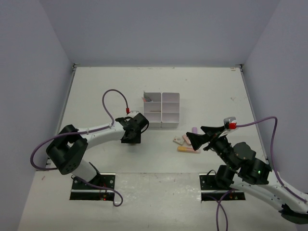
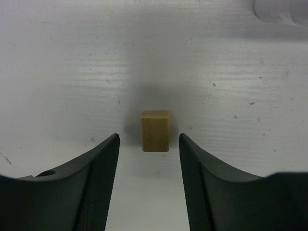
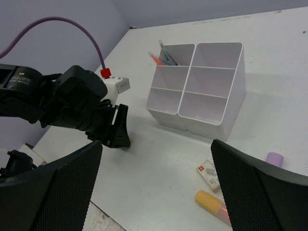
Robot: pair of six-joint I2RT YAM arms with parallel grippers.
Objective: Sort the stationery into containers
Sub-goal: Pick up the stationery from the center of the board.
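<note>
Eraser hidden under left gripper in top view. Organizer, probably: blurred corner cut off at left wrist view's top edge. Pens inside: count unclear.

Looks matt and faintly speckled, like rubber, on the tan eraser. Shows smooth, slightly glossy white plastic on the organizer. Reads matt, scuffed and finely ridged across the white table. Carries a black, fine-mesh texture on the left gripper's finger pads.
</note>
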